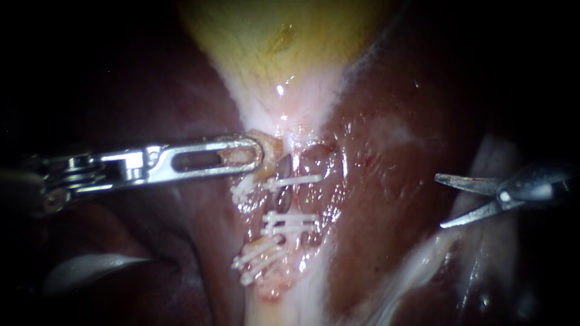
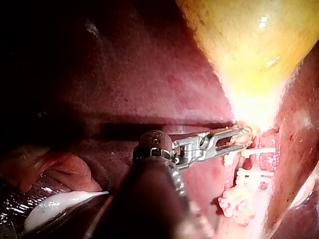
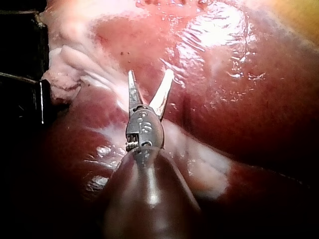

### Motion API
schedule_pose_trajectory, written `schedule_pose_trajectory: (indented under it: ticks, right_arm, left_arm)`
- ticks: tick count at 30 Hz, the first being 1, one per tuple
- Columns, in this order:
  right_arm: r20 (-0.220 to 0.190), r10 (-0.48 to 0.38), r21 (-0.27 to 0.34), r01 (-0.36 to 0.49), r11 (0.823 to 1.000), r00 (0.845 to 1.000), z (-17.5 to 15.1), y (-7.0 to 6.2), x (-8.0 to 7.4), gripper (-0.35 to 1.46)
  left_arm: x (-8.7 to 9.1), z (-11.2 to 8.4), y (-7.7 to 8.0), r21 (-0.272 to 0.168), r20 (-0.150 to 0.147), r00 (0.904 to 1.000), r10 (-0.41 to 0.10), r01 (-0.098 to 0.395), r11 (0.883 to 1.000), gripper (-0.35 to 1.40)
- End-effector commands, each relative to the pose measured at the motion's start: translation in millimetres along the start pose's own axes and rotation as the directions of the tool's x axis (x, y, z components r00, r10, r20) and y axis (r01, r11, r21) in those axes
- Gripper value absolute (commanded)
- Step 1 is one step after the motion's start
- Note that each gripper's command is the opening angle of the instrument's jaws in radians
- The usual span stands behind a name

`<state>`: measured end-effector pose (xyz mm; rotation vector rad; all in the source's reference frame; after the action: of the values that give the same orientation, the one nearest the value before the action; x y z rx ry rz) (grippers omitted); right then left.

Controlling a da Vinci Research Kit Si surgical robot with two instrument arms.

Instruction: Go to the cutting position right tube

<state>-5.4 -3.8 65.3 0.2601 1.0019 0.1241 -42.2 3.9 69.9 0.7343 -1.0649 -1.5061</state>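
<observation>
Right instrument (image 1: 438, 201): my end effector is a pair of blades, spread apart with nothing between them. In the right wrist view (image 3: 149, 74) they hover over the liver (image 3: 234, 99).
Right tube (image 1: 311, 196): it lies in the middle of the endoscope view, below the gallbladder (image 1: 272, 54), and is well apart from my blades. Bare liver (image 1: 386, 199) lies between them.
Clips: an upper clip (image 1: 299, 179) and a middle pair (image 1: 293, 224) cross the tube. My blade tips point towards the stretch between them.
Left instrument (image 1: 257, 156): my slotted end effector is closed on gallbladder tissue just above the upper clip, also seen in the left wrist view (image 2: 239, 135).
</observation>
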Motion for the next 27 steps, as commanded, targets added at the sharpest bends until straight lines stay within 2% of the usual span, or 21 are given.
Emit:
schedule_pose_trajectory:
  ticks: [1, 7, 12, 21, 27]
  right_arm:
    - [0.0, 0.0, 0.001, 0.0, 1.0, 1.0, 0.0, 0.0, 0.0, 1.45]
    - [-0.003, 0.0, 0.006, 0.001, 1.0, 1.0, 0.0, 0.0, 0.1, 1.45]
    - [-0.005, -0.001, 0.009, 0.001, 1.0, 1.0, -0.1, -0.1, 0.1, 1.45]
    - [-0.006, -0.001, 0.012, 0.001, 1.0, 1.0, 0.0, -0.2, 0.1, 1.45]
    - [-0.007, 0.0, 0.013, 0.0, 1.0, 1.0, 0.2, -0.2, 0.4, 1.45]
  left_arm:
    - [0.0, 0.0, 0.0, 0.0, 0.0, 1.0, 0.0, 0.0, 1.0, -0.35]
    - [0.0, -0.1, 0.0, 0.001, -0.001, 1.0, 0.0, 0.0, 1.0, -0.35]
    - [-1.4, -2.0, -0.6, 0.006, -0.013, 0.9999, -0.002, 0.002, 1.0, -0.35]
    - [-4.5, -6.5, -2.7, 0.009, 0.039, 0.9991, 0.018, -0.019, 1.0, -0.35]
    - [-4.7, -7.4, -2.9, 0.009, 0.05, 0.9986, 0.016, -0.016, 1.0, -0.35]
